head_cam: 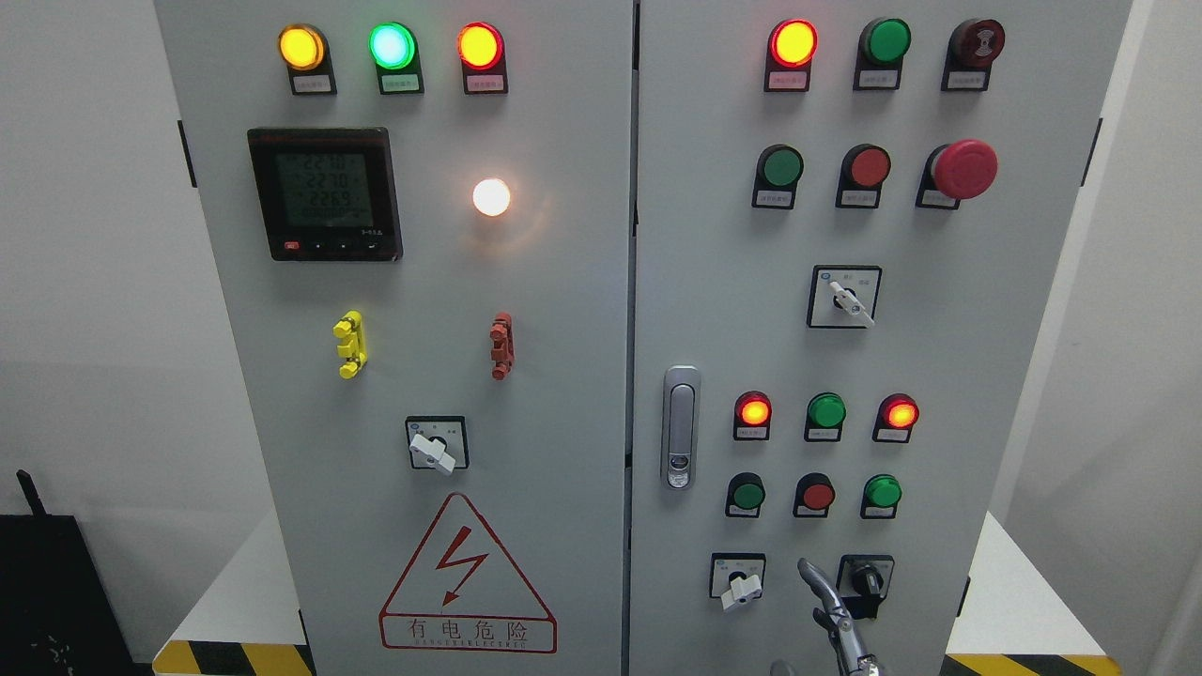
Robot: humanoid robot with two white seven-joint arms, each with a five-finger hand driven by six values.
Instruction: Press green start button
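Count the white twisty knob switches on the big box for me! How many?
3. One white knob sits on the left door above the warning triangle. One is in the middle of the right door. One is near the bottom, left of the robot hand.

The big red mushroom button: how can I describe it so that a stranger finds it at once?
On the cabinet's right door, take the second row from the top. The red mushroom button ends that row on the right; unlike the flat green button and flat red button beside it, its wide head sticks far out.
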